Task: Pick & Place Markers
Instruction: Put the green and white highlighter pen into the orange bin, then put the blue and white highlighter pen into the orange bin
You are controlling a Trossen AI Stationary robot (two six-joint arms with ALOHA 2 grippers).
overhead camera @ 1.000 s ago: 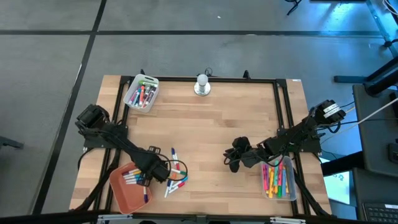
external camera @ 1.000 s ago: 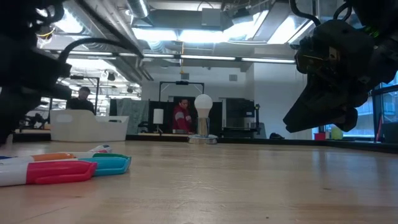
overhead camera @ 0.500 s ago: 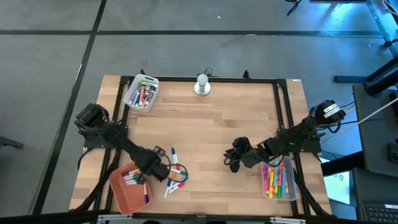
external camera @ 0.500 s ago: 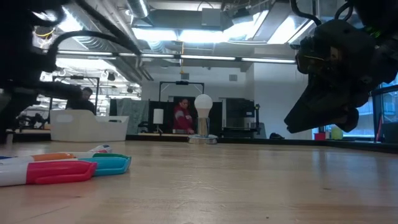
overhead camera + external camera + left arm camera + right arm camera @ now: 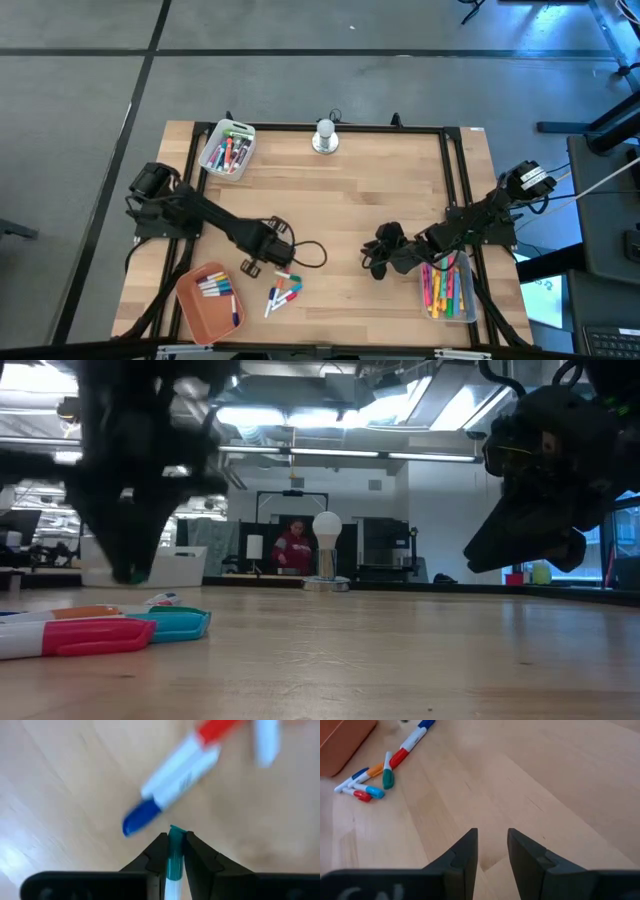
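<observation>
Up close, our left wrist view shows the left gripper (image 5: 171, 851) pinching a teal-capped marker (image 5: 174, 855) between its fingers, above a blue-capped marker (image 5: 165, 795) and a red-capped one (image 5: 212, 730) on the table (image 5: 60, 795). Only the high view places us: left gripper (image 5: 252, 266) beside loose markers (image 5: 281, 292) and the orange tray (image 5: 205, 318). Our right gripper (image 5: 492, 851) hovers with fingers parted, holding nothing.
</observation>
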